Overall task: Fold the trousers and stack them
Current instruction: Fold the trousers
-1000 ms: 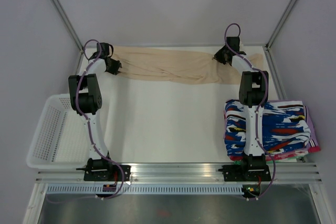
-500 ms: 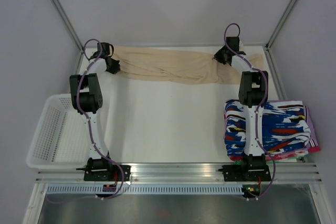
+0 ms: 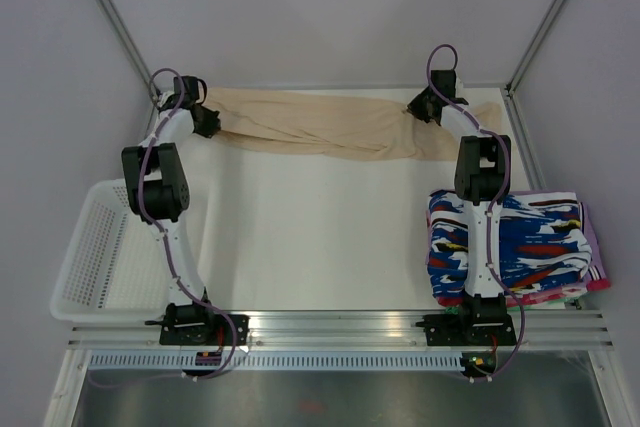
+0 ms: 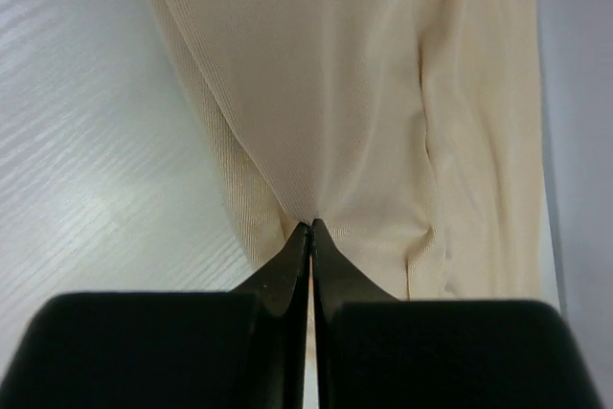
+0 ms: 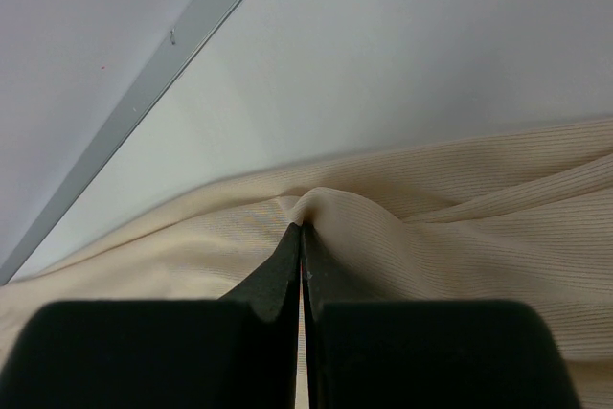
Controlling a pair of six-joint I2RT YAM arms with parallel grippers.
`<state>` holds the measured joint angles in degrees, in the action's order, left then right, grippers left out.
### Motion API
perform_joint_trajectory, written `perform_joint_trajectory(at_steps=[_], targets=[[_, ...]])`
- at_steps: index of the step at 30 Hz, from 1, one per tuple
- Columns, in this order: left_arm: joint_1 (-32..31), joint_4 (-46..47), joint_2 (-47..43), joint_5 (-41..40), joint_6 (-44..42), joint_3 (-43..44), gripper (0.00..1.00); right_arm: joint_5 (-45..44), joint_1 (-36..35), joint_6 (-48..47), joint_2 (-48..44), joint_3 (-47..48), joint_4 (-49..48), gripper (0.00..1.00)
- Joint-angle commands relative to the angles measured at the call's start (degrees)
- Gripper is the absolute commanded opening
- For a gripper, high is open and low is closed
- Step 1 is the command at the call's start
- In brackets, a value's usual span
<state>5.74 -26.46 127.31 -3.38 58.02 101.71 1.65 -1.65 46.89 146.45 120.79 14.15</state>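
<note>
The beige trousers (image 3: 320,125) lie stretched left to right along the far edge of the table. My left gripper (image 3: 205,123) is shut on their left end; in the left wrist view the closed fingertips (image 4: 309,229) pinch a fold of the beige fabric (image 4: 383,93). My right gripper (image 3: 418,107) is shut on the trousers near their right end; in the right wrist view the closed tips (image 5: 303,229) pinch a raised ridge of the cloth (image 5: 460,237). A short part of the trousers extends right past that gripper.
A white mesh basket (image 3: 95,257) stands at the left table edge. A stack of folded blue, white, red and black patterned garments (image 3: 545,242) lies at the right beside my right arm. Frame posts (image 3: 545,22) rise at the far corners.
My left gripper has moved left and slightly back with the trousers' end, pulling the fabric straighter. My right gripper has stayed where it was.
</note>
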Motion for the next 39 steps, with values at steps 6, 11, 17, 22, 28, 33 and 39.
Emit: perform_joint_trajectory(at_steps=[6,11,17,22,28,33,39], targets=[[2.17,-0.52,-7.25,1.71,-3.97,-3.36,0.02,-1.30,0.42,0.30,-1.87,1.55,0.70,0.00],[2.35,-0.79,-8.21,1.10,-4.49,-6.60,0.02,-2.79,0.42,-0.22,-2.40,1.29,1.58,0.00],[3.31,-0.61,-7.16,3.10,-7.30,-5.40,0.03,-1.39,0.77,-1.71,-2.75,2.60,2.54,0.05],[4.19,-1.58,-7.07,3.65,-12.66,2.15,0.68,10.18,0.86,-9.09,-4.94,7.86,5.35,0.44],[9.45,-2.46,-6.72,0.39,-9.25,5.60,0.95,14.96,0.86,-16.56,-12.41,5.96,8.69,0.82],[11.31,0.44,-2.68,-0.58,-7.13,5.87,0.95,10.49,0.86,-18.51,-15.67,2.08,11.24,0.84],[11.40,4.83,2.33,1.09,-5.11,5.52,0.91,6.00,0.95,-17.45,-17.25,-0.47,13.45,0.84]])
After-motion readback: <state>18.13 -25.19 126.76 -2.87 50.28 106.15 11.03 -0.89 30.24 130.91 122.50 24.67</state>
